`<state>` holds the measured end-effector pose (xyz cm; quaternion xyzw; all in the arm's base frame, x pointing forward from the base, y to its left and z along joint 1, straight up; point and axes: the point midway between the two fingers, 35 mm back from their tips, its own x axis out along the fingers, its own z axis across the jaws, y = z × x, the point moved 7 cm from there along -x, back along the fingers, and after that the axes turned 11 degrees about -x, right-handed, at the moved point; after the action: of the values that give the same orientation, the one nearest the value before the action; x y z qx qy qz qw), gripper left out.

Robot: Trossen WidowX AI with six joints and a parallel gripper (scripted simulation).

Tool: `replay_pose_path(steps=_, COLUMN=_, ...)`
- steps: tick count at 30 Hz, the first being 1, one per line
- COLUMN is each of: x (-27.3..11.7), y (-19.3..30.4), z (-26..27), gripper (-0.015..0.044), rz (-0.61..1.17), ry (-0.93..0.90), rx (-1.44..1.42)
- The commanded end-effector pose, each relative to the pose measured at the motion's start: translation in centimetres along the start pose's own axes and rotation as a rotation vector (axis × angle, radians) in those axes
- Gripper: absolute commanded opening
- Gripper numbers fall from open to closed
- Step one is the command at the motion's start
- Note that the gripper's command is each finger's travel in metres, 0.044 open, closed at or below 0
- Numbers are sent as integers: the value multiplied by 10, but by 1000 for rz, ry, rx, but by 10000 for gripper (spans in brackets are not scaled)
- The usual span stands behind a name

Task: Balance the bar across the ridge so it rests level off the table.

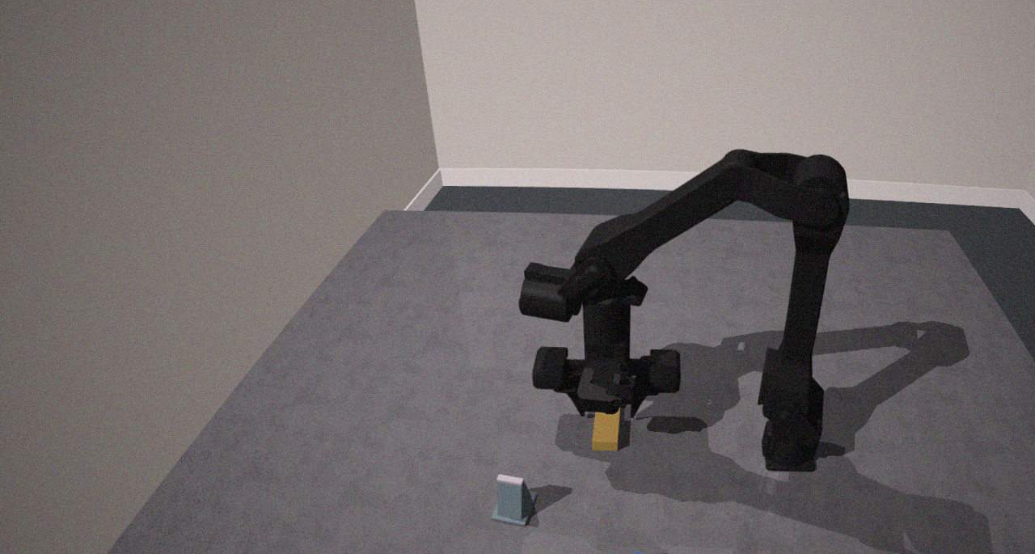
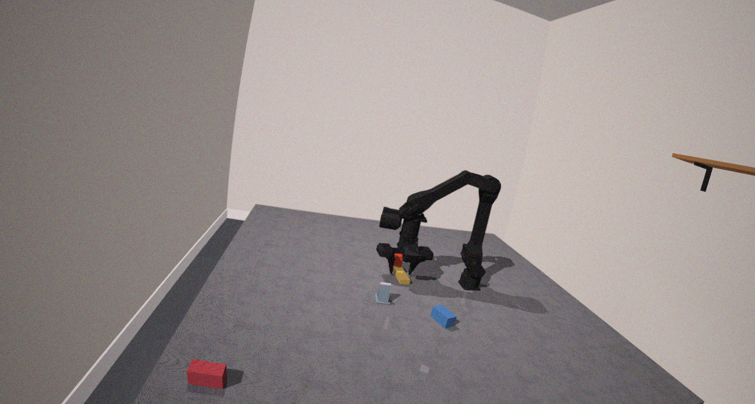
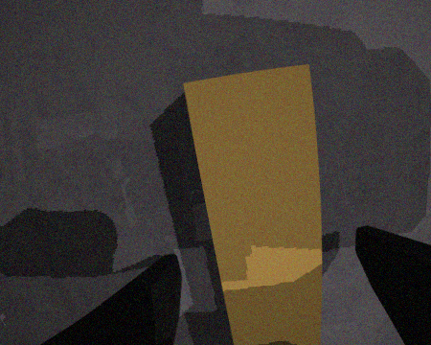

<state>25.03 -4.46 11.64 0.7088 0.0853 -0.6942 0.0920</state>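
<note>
Pre-grasp over bar
Gripper (image 3: 267, 301) stood open, jaws straddling the bar (image 3: 257, 198) lying flat on the tabletop (image 1: 405, 348). Risk: gripping near the red end, off-centre, would tilt it on the ridge (image 1: 512, 500).

We see a yellow bar (image 1: 606, 430) with a red end (image 2: 397, 259), a pale blue ridge (image 1: 512, 499), and beyond the ridge blue (image 2: 442, 315) and red blocks (image 2: 206, 373).
</note>
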Motion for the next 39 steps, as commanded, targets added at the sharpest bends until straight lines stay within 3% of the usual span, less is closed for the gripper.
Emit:
replay_pose_path(steps=1, x=1, y=0, z=0, gripper=315, rz=-3, ry=0, rx=-6)
replay_pose_path(steps=6, x=1, y=0, z=0, gripper=315, rz=-3, ry=0, rx=-6)
replay_pose_path(steps=13, x=0, y=0, z=0, gripper=131, rz=-1, ry=-1, rx=0)
replay_pose_path(steps=20, x=0, y=0, z=0, gripper=85, rz=-1, ry=-1, rx=0)
replay_pose_path(steps=23, x=-3, y=0, z=0, gripper=6, rz=-1, ry=-1, rx=0)
replay_pose_path(steps=39, x=-43, y=2, z=-5, gripper=0, rz=-2, ry=0, rx=-2)
